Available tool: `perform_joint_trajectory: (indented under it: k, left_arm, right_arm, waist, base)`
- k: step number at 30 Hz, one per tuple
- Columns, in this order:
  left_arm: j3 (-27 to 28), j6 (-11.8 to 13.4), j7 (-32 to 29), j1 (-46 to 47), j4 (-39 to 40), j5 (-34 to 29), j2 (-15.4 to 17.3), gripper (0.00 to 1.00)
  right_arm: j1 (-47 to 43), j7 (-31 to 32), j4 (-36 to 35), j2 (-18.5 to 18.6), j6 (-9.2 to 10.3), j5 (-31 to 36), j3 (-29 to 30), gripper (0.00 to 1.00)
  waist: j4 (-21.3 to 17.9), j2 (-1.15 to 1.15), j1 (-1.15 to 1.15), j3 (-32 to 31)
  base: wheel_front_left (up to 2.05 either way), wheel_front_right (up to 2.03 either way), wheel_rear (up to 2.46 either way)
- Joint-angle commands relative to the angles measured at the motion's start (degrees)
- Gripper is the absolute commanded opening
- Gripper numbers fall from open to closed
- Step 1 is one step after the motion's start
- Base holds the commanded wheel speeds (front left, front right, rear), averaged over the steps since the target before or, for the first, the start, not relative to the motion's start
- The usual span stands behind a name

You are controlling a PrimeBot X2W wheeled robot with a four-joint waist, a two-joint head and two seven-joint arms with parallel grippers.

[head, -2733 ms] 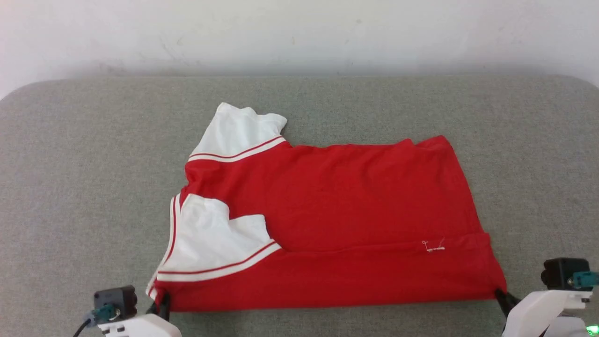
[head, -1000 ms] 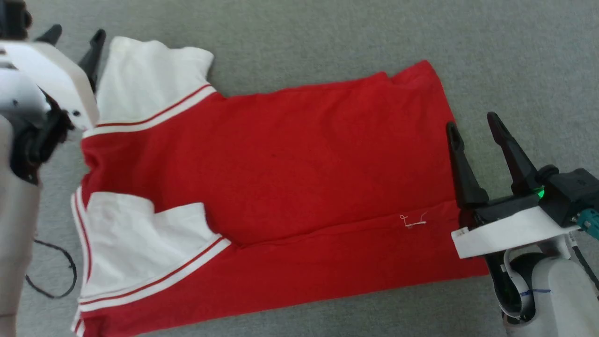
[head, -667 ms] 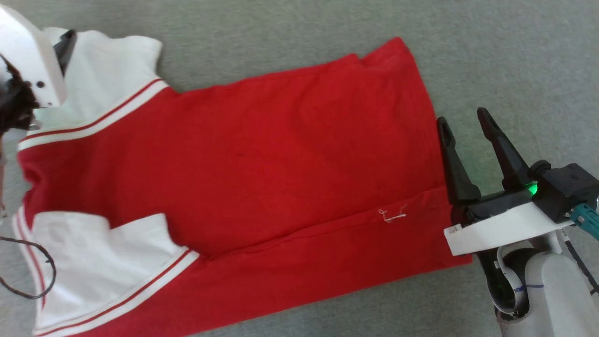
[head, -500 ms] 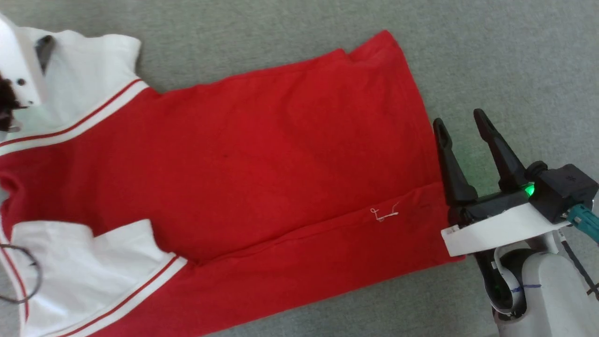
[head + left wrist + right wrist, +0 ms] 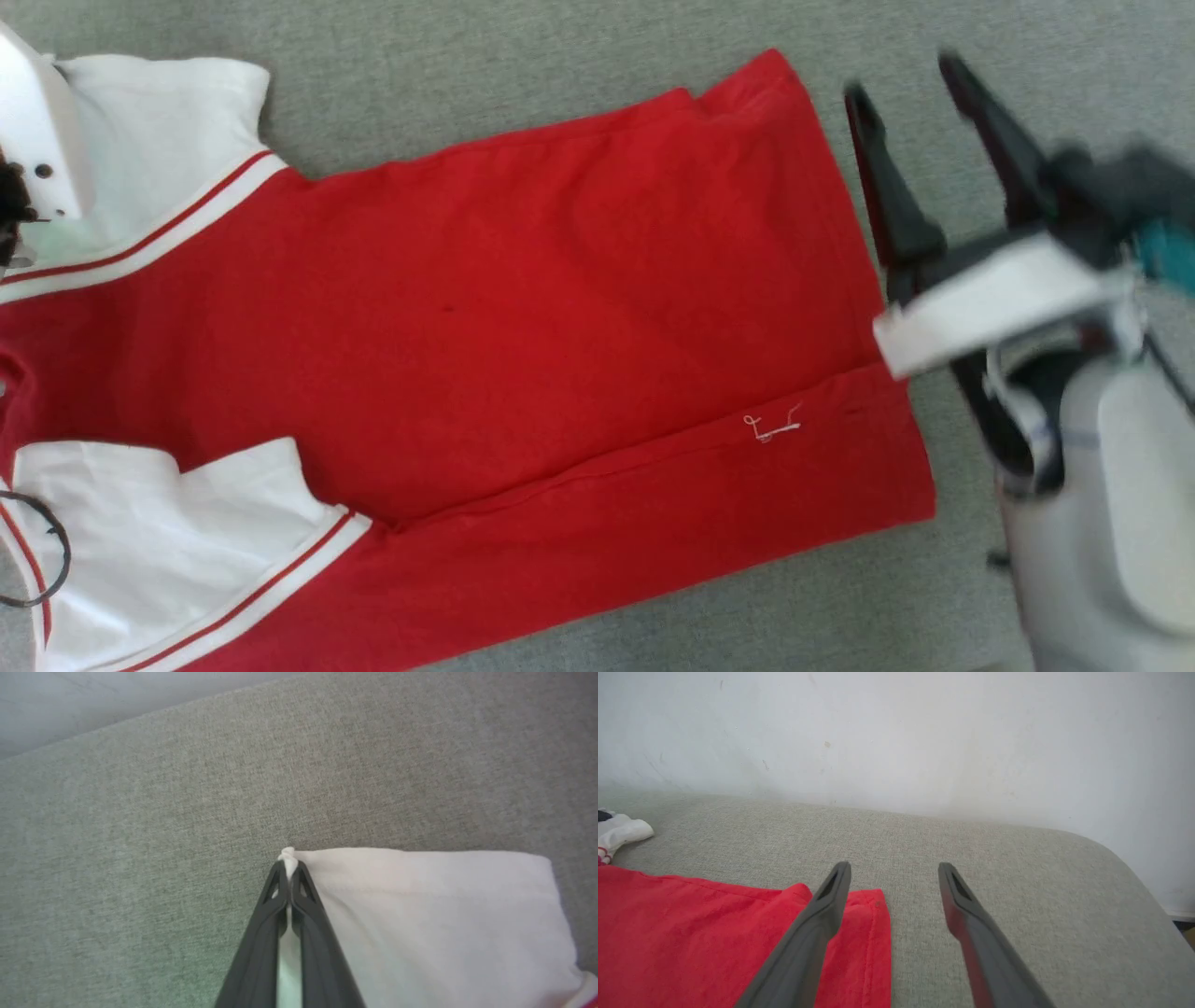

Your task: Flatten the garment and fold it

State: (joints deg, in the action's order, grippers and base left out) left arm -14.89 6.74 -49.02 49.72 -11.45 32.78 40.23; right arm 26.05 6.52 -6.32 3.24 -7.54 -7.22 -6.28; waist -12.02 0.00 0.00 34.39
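The garment (image 5: pixel 523 317) lies spread on the grey surface, plain red side up, with no print showing. One white sleeve (image 5: pixel 159 140) points to the far left; the other white sleeve (image 5: pixel 177 551) is folded over the red body at the near left. In the left wrist view my left gripper (image 5: pixel 288 865) is shut on a corner of the far white sleeve (image 5: pixel 420 914). My right gripper (image 5: pixel 904 79) is open and blurred just beyond the garment's right hem. In the right wrist view the right gripper (image 5: pixel 894 868) hangs over the far hem corner of the garment (image 5: pixel 691 933).
The grey fabric surface (image 5: pixel 523 65) runs to a white wall (image 5: pixel 896 732), and its rounded right edge (image 5: pixel 1134 868) drops off. A black cable loop (image 5: pixel 47 551) hangs at the lower left. A small white thread (image 5: pixel 773 429) lies on the red cloth near the hem.
My left gripper went from open beside the far sleeve to shut on its corner. My right gripper, still open, has moved away from me along the right hem. The camera shifted.
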Motion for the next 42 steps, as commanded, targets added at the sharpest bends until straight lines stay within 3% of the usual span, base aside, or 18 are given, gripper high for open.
perform_joint_trajectory:
  k: [1, 2, 7, 12, 18, 20, 24, 27, 31, 37, 42]
  left_arm:
    - [-0.63, -0.40, 0.42, -0.87, -0.09, -0.08, 0.09, 0.00]
    - [-0.63, -0.40, 0.42, -0.87, -0.09, -0.08, 0.09, 0.00]
    - [-1.34, -0.99, 1.60, -0.06, 0.13, 0.00, -0.99, 0.00]
    - [-2.33, -1.66, 3.03, 0.42, 0.11, -0.64, -1.49, 0.00]
    - [-2.82, -2.39, 4.79, 1.19, 0.00, -0.85, -1.94, 0.00]
    - [-2.89, -2.39, 5.51, 1.36, -0.23, -1.13, -1.91, 0.00]
    - [-3.16, -2.50, 7.57, 1.51, -0.74, -1.87, -2.01, 0.00]
    - [-3.01, -2.15, 11.82, 1.32, -0.92, -3.17, -2.31, 0.00]
    - [-1.32, 0.85, 21.66, -1.81, -0.24, -5.27, -3.37, 0.00]
    - [2.25, 3.68, 34.63, -13.50, 3.63, -3.06, -6.63, 0.00]
    - [4.86, 6.01, 40.96, -25.58, 8.92, -1.29, -8.00, 0.00]
  right_arm:
    - [3.96, 3.99, 1.16, 0.09, 0.05, 1.03, -0.26, 1.00]
    - [3.96, 3.99, 1.16, 0.09, 0.05, 1.03, -0.26, 1.00]
    - [12.03, 21.01, 6.78, -0.10, 0.05, 2.05, 0.36, 1.00]
    - [16.72, 34.20, 10.63, -0.20, 0.05, 4.33, -0.46, 1.00]
    - [19.69, 43.27, 12.81, 0.11, 0.05, 4.40, -2.54, 1.00]
    - [20.55, 45.53, 14.11, 0.34, 0.05, 3.97, -2.97, 0.49]
    - [22.16, 48.44, 16.77, 0.36, 0.05, 3.91, -2.73, 0.00]
    - [22.52, 47.45, 17.67, 0.32, 0.05, 3.87, -2.57, 0.00]
    - [20.25, 41.06, 17.35, 0.17, 0.05, 3.18, -2.18, 0.00]
    - [11.64, 29.34, 15.73, -0.05, 0.05, 0.89, -1.01, 0.00]
    - [3.82, 18.49, 13.98, -0.26, 0.05, -1.13, 2.24, 0.00]
  waist:
    - [0.57, 0.00, 0.00, 0.32]
    - [0.57, 0.00, 0.00, 0.32]
    - [1.73, 0.00, 0.00, 0.79]
    - [2.62, 0.00, 0.00, 1.37]
    - [3.27, 0.00, 0.00, 2.13]
    - [3.34, 0.00, 0.00, 2.15]
    - [3.61, 0.00, 0.00, 1.88]
    - [3.87, 0.00, 0.00, 1.11]
    - [4.26, 0.00, 0.00, -1.32]
    - [5.92, 0.00, 0.00, -8.22]
    - [7.30, 0.00, 0.00, -14.38]
  base:
    - [0.00, 0.00, 0.00]
    - [0.00, 0.00, 0.00]
    - [0.00, 0.00, 0.00]
    - [0.00, 0.00, 0.00]
    - [0.00, 0.00, 0.00]
    - [0.00, 0.00, 0.00]
    - [0.00, 0.00, 0.00]
    - [0.00, 0.00, 0.00]
    - [0.00, 0.00, 0.00]
    - [0.00, 0.00, 0.00]
    - [0.00, 0.00, 0.00]
